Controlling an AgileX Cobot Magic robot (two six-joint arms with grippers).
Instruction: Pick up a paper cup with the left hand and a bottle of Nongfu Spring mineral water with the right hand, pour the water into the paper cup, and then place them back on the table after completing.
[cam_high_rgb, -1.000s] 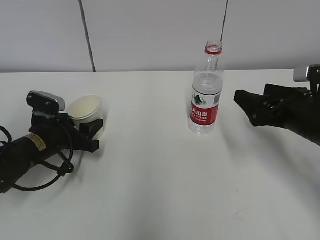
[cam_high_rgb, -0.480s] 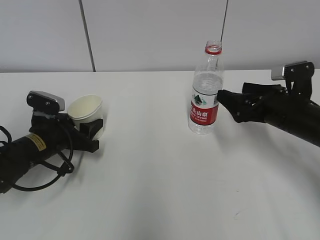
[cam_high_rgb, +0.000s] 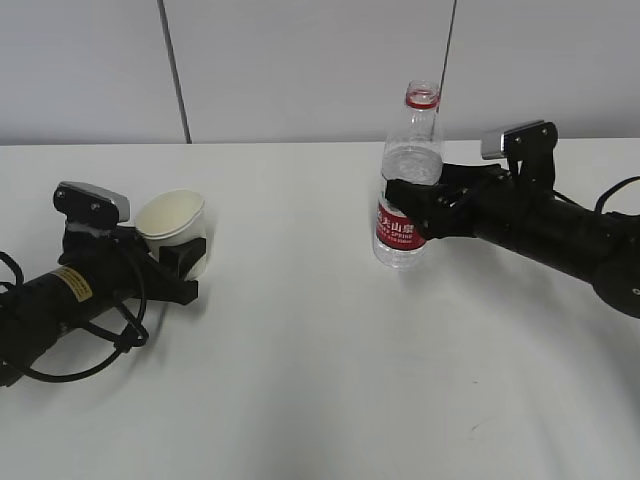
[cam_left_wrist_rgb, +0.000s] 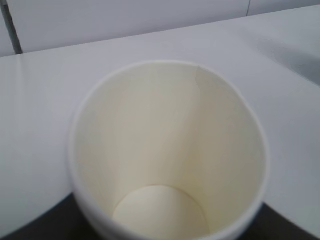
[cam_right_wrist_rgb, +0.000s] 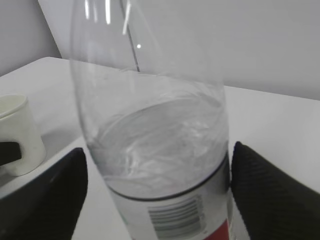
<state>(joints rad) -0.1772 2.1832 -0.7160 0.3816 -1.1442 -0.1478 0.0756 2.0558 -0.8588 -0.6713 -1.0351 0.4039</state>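
With the cream paper cup (cam_high_rgb: 172, 228) already held in the left gripper (cam_high_rgb: 178, 268) low over the white tabletop (cam_high_rgb: 320, 380), the right gripper (cam_high_rgb: 415, 205) straddles the uncapped clear plastic water bottle (cam_high_rgb: 407, 190), fingers wide either side, so closing comes next.

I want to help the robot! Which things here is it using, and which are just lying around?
Using:
paper cup, by the left pincer
water bottle, between the right pincer's fingers
water inside it
table

Lying around:
nothing else; only a black cable on the left arm
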